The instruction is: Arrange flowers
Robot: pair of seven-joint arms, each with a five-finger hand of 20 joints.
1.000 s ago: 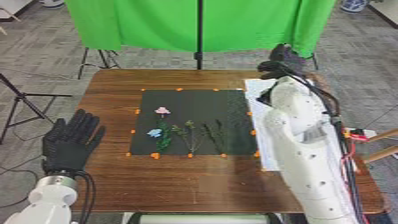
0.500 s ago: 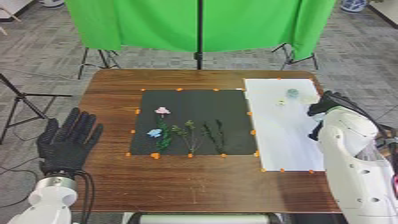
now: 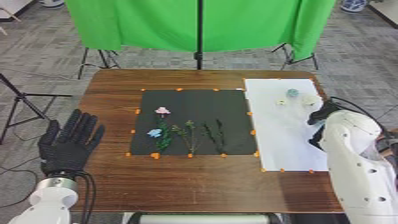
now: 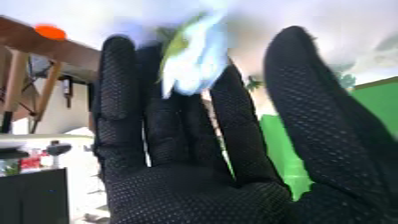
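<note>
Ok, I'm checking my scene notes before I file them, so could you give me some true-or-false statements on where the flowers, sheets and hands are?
1. The pink flower lies on the black mat. True.
2. The right hand is at the right edge of the white sheet. True.
3. The black mat lies to the right of the white sheet. False: it lies to the left.
4. The left hand has its fingers straight. True.
5. The left hand is over the white sheet. False: it is by the table's left edge.
</note>
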